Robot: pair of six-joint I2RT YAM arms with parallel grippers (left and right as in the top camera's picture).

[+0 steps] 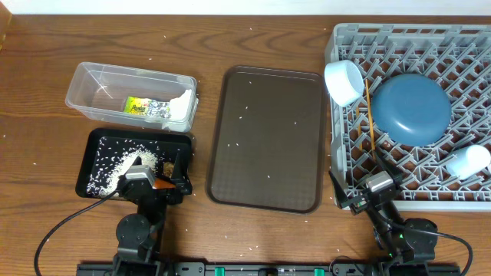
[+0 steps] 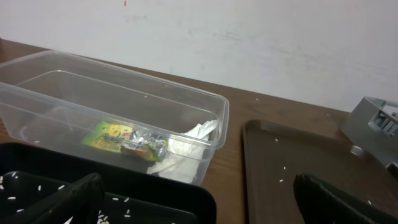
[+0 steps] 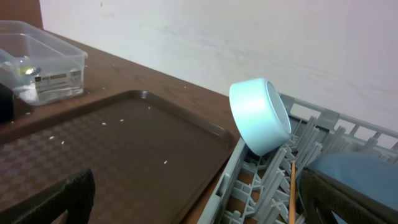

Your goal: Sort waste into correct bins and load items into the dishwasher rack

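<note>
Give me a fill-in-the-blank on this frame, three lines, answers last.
The crumpled wrapper lies in the ___ plastic tub.
The white rice grains are heaped in the ___ tray.
The white bowl leans in the ___ dishwasher rack beside the dark-blue plate.
Missing: clear; black; grey.

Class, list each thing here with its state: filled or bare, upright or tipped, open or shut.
Clear tub: holds wrapper.
Black tray: holds rice.
Brown tray: few rice grains.
Rack: loaded.
Plate: in rack.
Chopsticks: in rack.
White bowl: tipped on side.
Left gripper: open.
Right gripper: open.
</note>
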